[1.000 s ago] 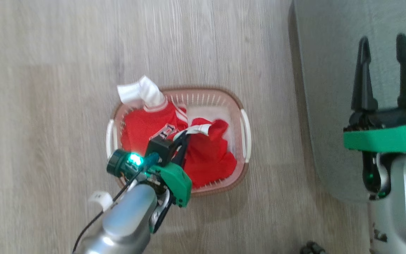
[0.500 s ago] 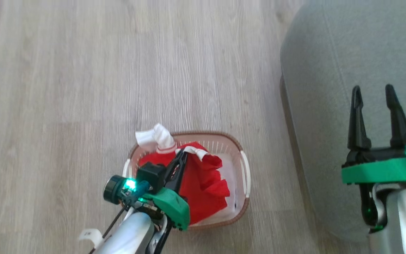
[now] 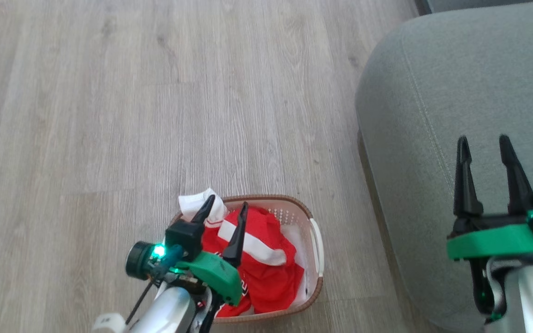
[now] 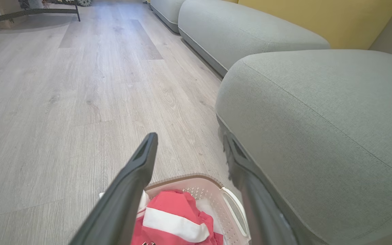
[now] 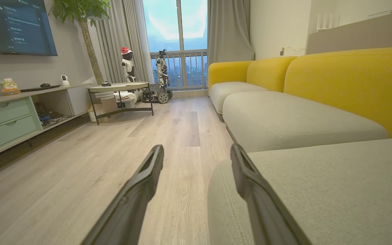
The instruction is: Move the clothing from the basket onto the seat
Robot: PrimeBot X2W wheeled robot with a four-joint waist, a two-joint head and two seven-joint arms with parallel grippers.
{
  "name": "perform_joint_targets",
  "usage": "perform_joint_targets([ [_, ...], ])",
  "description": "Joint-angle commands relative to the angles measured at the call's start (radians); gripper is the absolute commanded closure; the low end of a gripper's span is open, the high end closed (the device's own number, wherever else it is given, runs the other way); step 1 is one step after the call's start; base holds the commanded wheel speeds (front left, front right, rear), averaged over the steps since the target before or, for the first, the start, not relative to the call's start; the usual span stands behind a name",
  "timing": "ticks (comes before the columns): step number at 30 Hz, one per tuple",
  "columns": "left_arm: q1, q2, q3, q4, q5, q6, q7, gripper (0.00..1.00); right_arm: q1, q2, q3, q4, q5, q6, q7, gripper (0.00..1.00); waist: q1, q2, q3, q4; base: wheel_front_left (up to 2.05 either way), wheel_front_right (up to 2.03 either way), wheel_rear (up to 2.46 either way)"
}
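1. A small, cream, perforated plastic basket with a brown woven-look rim is seen at the lower centre of the head view. It is set on the pale wood-plank floor, just beside the large grey-green upholstered seat cushion that takes up the right of the frame. That closeness is judged to keep the carry short.
2. The bright red clothing is bunched inside the basket. A white-trimmed band lies across the top of the pile, and a white sleeve is draped over the upper-left rim. Nothing is seen laid on the seat cushion, so no part of the transfer is judged done yet.
3. The left gripper is poised over the left part of the basket. Its two long dark fingers are spread apart and nothing is caught between them. In the left wrist view, the red cloth lies low in the frame beneath the parted fingers. This pose is judged too level for a descent onto the pile.
4. The right gripper is seen at the lower right, over the near edge of the seat cushion, with its fingers parted and empty. It is judged to be parked clear of the left arm's work.
5. The cloth is loose and the sleeve overhangs the rim. A shallow pinch could therefore slip, or the light basket could be dragged along.
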Motion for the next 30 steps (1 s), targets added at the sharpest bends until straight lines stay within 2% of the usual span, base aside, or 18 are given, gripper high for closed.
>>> perform_joint_targets([
  [1,-0.016,0.002,0.041,-0.038,-0.001,0.006,-0.012,0.0,-0.003,-0.009,0.017,-0.029,0.003,0.0,-0.006,0.0,0.0001,-0.0001,-0.008,0.0,0.0,0.0,0.0],
  [17,0.149,0.02,0.223,-0.178,0.031,0.027,-0.012,0.0,0.063,-0.009,0.016,-0.02,-0.013,0.0,-0.006,0.0,0.0001,-0.0001,-0.102,0.028,0.0,0.0,0.0],
  [30,0.289,0.0,0.38,-0.306,0.103,0.034,-0.012,0.0,0.103,-0.009,0.071,0.044,-0.008,0.0,-0.006,0.0,0.0001,-0.0001,-0.143,0.055,0.0,0.0,0.0],
])
